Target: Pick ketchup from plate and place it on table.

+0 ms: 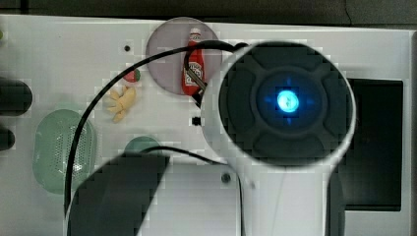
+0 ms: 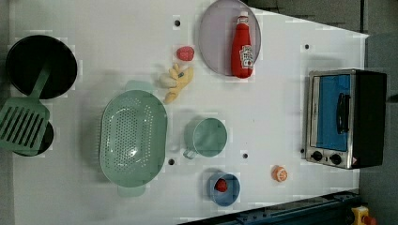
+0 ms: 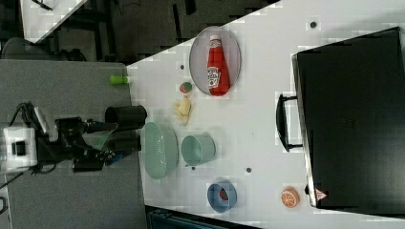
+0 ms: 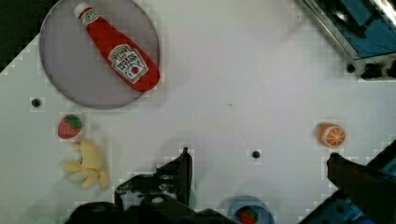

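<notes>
1 ketchup [image 2: 242,47] lies on 1 plate [image 2: 213,40]; 2 strawberries; 1 pincer [image 4: 259,163] spread wide, grasping nothing.

A grey floor [image 3: 71,200] spreads beside the white desk [image 3: 258,119] in the right view, where a dark tripod-mounted camera rig [image 3: 57,143] stands under even, diffuse light.

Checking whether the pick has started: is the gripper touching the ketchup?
Apart. In the wrist view the open gripper sits over bare table, well clear of the ketchup lying on the plate.
</notes>
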Controlling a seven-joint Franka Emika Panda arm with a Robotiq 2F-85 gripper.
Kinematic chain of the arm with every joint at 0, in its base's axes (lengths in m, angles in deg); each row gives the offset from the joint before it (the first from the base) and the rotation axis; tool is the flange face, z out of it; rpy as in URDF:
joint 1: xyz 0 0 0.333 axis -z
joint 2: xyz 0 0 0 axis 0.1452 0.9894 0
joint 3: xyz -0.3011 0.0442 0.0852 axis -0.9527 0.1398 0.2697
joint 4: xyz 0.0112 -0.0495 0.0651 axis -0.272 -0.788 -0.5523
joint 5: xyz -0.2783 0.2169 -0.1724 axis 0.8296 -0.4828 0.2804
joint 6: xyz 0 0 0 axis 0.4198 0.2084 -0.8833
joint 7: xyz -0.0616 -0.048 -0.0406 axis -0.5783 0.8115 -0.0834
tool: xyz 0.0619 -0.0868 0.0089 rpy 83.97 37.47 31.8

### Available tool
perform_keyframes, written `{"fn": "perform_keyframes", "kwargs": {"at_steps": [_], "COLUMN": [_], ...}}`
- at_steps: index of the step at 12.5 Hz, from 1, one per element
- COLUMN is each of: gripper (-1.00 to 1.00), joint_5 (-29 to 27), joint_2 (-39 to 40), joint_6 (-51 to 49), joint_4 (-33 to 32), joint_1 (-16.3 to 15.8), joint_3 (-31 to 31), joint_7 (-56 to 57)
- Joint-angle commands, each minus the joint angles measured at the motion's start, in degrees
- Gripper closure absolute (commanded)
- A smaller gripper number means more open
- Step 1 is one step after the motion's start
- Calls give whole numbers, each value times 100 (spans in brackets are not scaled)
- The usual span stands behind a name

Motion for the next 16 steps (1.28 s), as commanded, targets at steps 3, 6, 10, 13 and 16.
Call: {"fn": "perform_keyframes", "kwargs": {"at_steps": [3,6,10,13,16], "gripper": [-100,-100,-100,-100,-100], "joint_5": [-17,-17,-14,-3,-2], "joint_2": [1025,1580,2348,2894,3391], "joint_6": [686,1187,2199,3102,3816], "joint_4": [-139,-138,-136,-130,-129], "joint_1": [-83,-127,-139,-175,-220], "joint_3": [279,300,300,300,299], "joint_7": [516,1055,2252,3274,3774]}}
